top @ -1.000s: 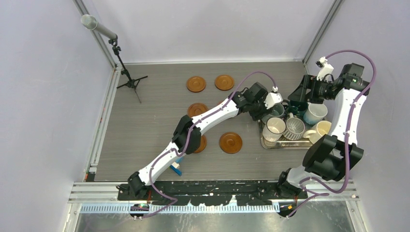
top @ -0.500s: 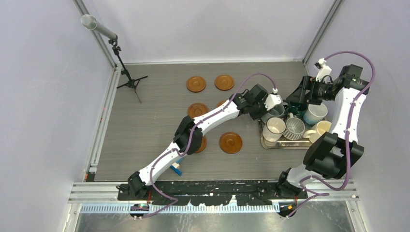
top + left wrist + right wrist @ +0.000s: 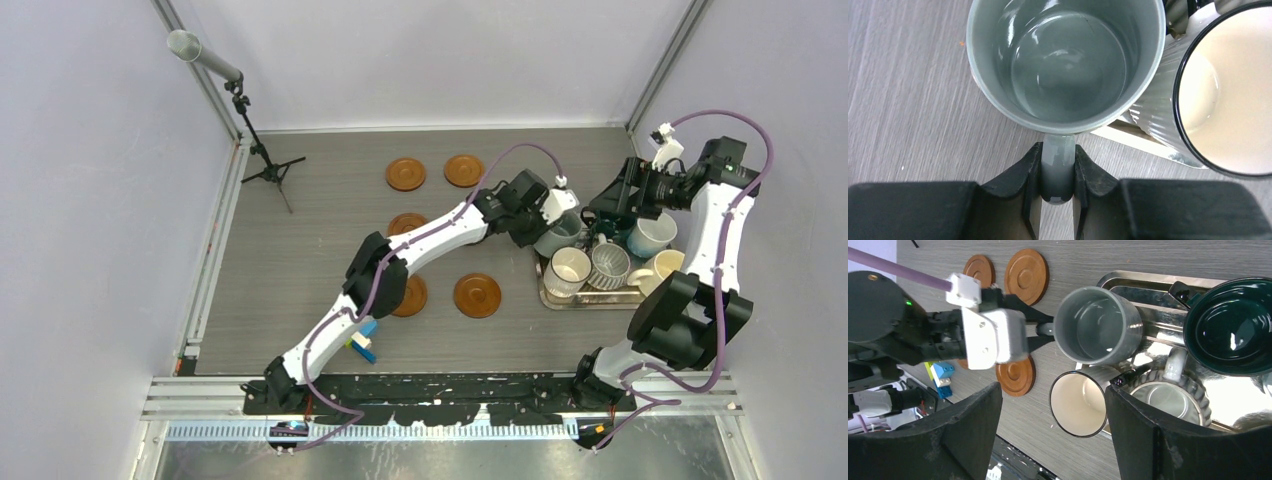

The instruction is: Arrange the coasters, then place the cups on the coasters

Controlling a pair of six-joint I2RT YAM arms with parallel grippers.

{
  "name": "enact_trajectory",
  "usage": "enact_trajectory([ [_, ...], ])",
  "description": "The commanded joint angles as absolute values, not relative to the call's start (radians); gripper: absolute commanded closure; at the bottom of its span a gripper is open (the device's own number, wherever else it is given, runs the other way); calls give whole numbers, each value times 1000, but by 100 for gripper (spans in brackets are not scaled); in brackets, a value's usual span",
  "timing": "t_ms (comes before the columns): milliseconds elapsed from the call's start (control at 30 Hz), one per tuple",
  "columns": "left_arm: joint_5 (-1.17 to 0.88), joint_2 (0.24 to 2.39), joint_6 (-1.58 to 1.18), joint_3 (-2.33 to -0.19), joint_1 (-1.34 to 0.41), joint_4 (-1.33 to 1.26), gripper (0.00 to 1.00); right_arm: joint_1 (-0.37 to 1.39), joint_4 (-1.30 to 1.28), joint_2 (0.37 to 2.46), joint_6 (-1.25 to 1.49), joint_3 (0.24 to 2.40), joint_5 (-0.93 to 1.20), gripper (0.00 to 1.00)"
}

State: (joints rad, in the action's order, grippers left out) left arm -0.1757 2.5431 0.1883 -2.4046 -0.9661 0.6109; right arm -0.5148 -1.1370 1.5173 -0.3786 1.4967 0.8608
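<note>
My left gripper (image 3: 1058, 172) is shut on the handle (image 3: 1058, 165) of the pale grey-blue cup (image 3: 1065, 60), which hangs upright over the steel tray's left edge (image 3: 545, 290). That cup (image 3: 560, 233) shows beside the left wrist in the top view. My right gripper (image 3: 1053, 432) stands open above the tray (image 3: 1148, 282), holding nothing. Under it are a black-rimmed white cup (image 3: 1078, 402), a ribbed grey cup (image 3: 1168, 400) and a dark green cup (image 3: 1230, 332). A white cup (image 3: 652, 235) and a cream cup (image 3: 665, 265) sit at the tray's right. Coasters (image 3: 405, 173) (image 3: 463, 170) (image 3: 477, 296) lie on the table; two more (image 3: 406, 223) (image 3: 412, 297) are partly hidden by the left arm.
A black tripod with a grey microphone (image 3: 265, 165) stands at the back left. Small coloured blocks (image 3: 362, 343) lie by the left arm's lower link. Metal frame posts and white walls enclose the table.
My left gripper closed on the grey-blue cup's handle and drew the cup slightly left, its elbow swinging left. The right gripper drifted a little left, still open.
</note>
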Motion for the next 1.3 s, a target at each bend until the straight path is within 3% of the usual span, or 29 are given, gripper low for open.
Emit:
enact_trajectory([
  [0,-190,2322,88,-2380,-918,488,100,-522,-1055,1481,-295,1476,907,21],
  [233,-160,2193,32,-2243,-834,400,100,-518,-972,1479,-213,1447,916,21],
  [600,-8,1955,40,-1860,-622,150,100,-440,-858,1463,-116,1383,843,20],
  [867,-128,1892,105,-1663,-443,9,100,-352,-812,1474,-67,1366,798,21],
  [1267,-264,1941,106,-1559,-304,-141,100,-280,-761,1490,-25,1338,762,20],
])
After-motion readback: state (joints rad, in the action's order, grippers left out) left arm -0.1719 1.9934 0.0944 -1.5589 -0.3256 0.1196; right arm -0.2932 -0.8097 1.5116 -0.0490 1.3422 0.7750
